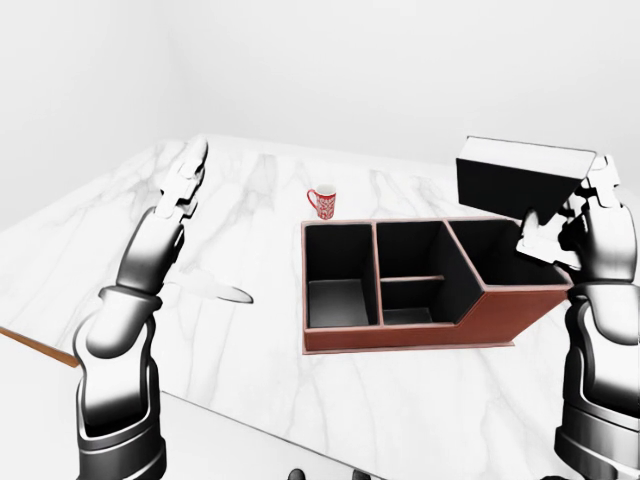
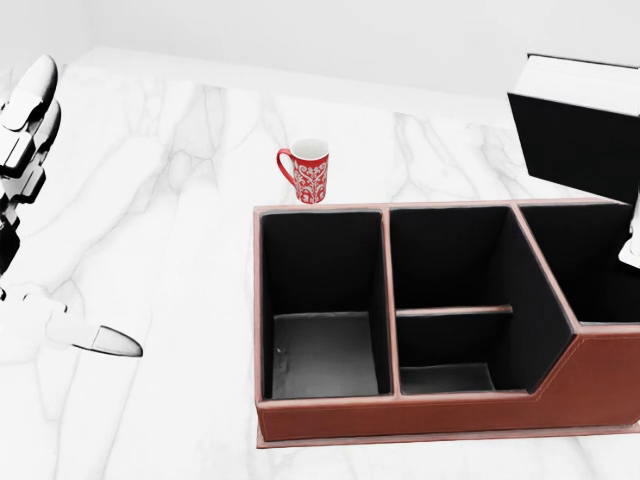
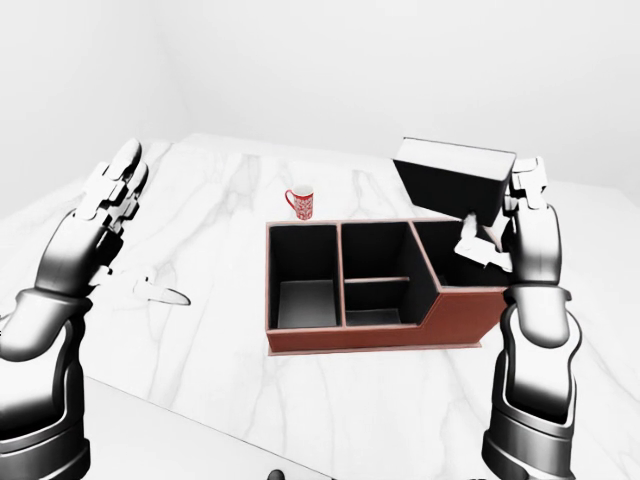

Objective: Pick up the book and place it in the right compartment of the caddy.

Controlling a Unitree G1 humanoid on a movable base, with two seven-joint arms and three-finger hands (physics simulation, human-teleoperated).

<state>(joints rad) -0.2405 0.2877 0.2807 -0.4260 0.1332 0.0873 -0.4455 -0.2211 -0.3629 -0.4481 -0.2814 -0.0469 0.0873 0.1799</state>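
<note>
Black book (image 3: pixel 452 174) gripped by right fingers (image 3: pixel 478 248) above caddy (image 3: pixel 370 335); left fingers (image 3: pixel 112 190) spread.

Marble table (image 2: pixel 180 200): caddy (image 2: pixel 400 415), mug (image 2: pixel 309 171).

White grey-veined marble tabletop (image 2: pixel 180 230), smooth. Reddish-brown leather-look caddy (image 2: pixel 420 412), matt black lining. Red-and-white patterned ceramic mug (image 2: pixel 306 172), glossy. Black-covered book (image 3: pixel 452 180), matt. Glossy silver metallic arms.
</note>
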